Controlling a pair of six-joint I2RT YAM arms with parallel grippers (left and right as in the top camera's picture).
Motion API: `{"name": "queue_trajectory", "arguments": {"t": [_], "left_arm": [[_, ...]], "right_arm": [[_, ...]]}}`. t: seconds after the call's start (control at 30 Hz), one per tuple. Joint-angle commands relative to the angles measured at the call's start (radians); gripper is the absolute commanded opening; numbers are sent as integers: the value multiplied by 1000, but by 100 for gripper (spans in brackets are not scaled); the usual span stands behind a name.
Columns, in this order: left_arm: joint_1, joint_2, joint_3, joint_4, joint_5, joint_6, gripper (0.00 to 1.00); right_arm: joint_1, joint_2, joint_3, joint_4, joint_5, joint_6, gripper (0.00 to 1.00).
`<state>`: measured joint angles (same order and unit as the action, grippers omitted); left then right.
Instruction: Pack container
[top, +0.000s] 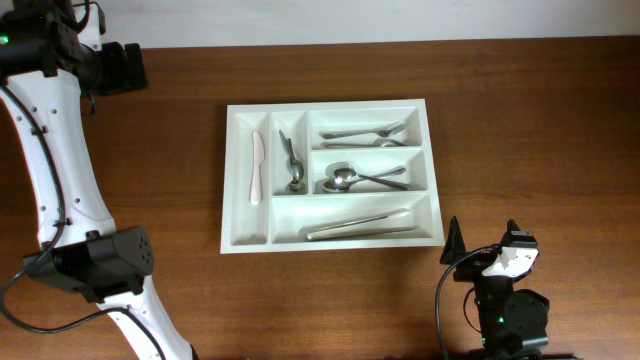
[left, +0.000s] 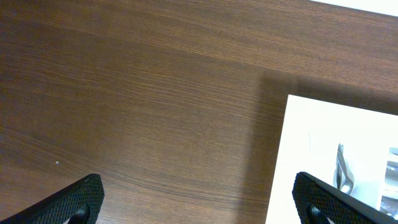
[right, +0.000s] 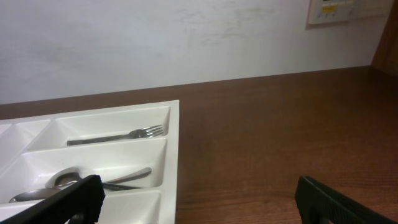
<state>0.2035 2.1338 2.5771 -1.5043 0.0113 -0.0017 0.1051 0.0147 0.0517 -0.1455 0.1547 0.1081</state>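
The right gripper (top: 482, 236) sits with its fingers spread wide and empty, low over the table (top: 530, 120) just off the tray's (top: 228, 180) near right corner. The left gripper (top: 122, 66) is equally wide open and holds nothing, well apart from the tray at the table's far left. The white tray lies flat in the middle of the dark wooden table. A white knife (top: 256, 168) lies in its outer narrow slot and a metal utensil (top: 292, 162) in the next. Forks (top: 365, 133) fill the top wide section, spoons (top: 358, 179) the middle one, and a long metal utensil (top: 360, 225) the bottom one. The right wrist camera looks across the tray's rim (right: 174, 155) toward a pale wall (right: 186, 43).
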Motion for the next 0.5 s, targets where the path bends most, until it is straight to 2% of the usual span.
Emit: {"name": "queue_trajectory", "arguments": {"t": [0.0, 0.23, 0.33, 0.47], "left_arm": [[4, -13, 6, 0, 4, -6, 99], [-10, -61, 6, 0, 1, -6, 99], [-41, -163, 6, 0, 1, -6, 99], [-139, -402, 6, 0, 1, -6, 99]], "right_arm": [[-9, -11, -12, 4, -10, -3, 99], [-9, -11, -12, 4, -10, -3, 99], [-9, -11, -12, 4, -10, -3, 99], [-9, -11, -12, 4, -10, -3, 99]]}}
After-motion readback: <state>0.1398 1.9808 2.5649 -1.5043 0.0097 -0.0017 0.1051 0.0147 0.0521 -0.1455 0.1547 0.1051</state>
